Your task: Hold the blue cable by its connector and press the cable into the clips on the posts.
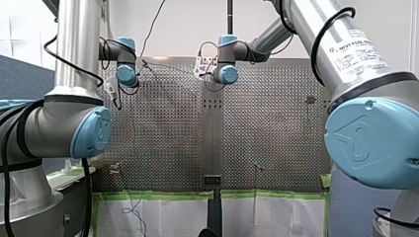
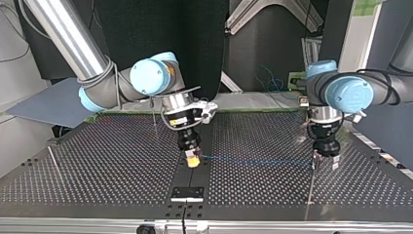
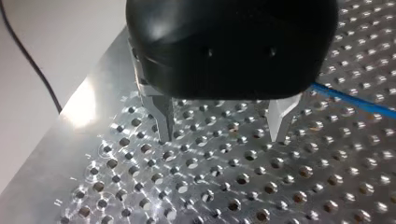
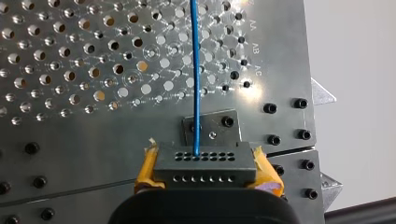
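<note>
My right gripper (image 4: 205, 169) is clamped on a dark grey rectangular connector block (image 4: 205, 161) with two rows of small holes in its face. Its yellow pads (image 4: 147, 169) press against the block's two short sides, so the fingers stand as far apart as the block is long. A thin blue cable (image 4: 195, 79) leaves the upper row of holes and runs straight ahead of the fingers. It passes first over a small screwed-down metal plate (image 4: 219, 123) just ahead of the block, then over the perforated metal table (image 4: 70, 60). My left gripper (image 3: 222, 136), black with bare metal fingers (image 3: 163, 119), hangs just above the table. Those fingers are spread wide, with only the table's holes between them. In the left wrist view the blue cable comes in from the side and reaches the outer face of one finger, passing behind it rather than into the gap. In the top view the cable stretches taut and nearly level above the table, from the yellow-padded fingers across to my left gripper. There it meets a thin upright metal post (image 2: 311, 178) just beside that gripper's fingers. Whether the cable sits in a clip on that post is too small to tell.
</note>
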### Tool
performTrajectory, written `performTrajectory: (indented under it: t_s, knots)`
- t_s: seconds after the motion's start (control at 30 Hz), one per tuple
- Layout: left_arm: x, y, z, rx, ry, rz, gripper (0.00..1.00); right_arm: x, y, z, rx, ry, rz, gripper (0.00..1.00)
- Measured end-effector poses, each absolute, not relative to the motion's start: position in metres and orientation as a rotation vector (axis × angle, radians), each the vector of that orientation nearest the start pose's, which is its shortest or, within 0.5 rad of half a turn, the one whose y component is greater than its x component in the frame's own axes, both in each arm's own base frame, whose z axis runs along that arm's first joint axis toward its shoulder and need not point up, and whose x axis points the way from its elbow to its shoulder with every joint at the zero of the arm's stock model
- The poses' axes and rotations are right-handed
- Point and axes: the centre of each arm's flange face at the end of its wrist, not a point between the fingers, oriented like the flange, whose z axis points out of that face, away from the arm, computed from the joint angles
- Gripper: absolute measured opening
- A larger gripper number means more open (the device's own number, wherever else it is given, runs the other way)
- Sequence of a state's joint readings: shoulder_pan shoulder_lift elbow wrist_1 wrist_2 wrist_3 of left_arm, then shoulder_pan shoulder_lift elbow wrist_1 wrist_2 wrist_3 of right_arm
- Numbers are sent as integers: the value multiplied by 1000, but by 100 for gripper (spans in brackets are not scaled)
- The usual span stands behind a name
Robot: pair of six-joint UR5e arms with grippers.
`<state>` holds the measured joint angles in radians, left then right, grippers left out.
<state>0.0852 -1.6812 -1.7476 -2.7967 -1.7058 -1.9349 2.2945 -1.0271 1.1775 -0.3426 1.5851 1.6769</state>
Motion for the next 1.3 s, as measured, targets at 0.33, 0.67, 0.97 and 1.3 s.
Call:
performTrajectory:
  t_s: [0.33,0.67,0.97,1.3]
  knots:
    - [490,-76,373,-478,1531,-115,100,579,-455,389,1506,-794,1920,0]
    - [449,-84,369,-458,1602,-112,100,579,-454,388,1515,-797,1917,0]
    - [433,-88,410,-375,1557,-91,100,579,-454,387,1518,-801,1912,0]
    - [410,-92,467,-307,1505,-59,100,576,-455,384,1518,-820,1893,0]
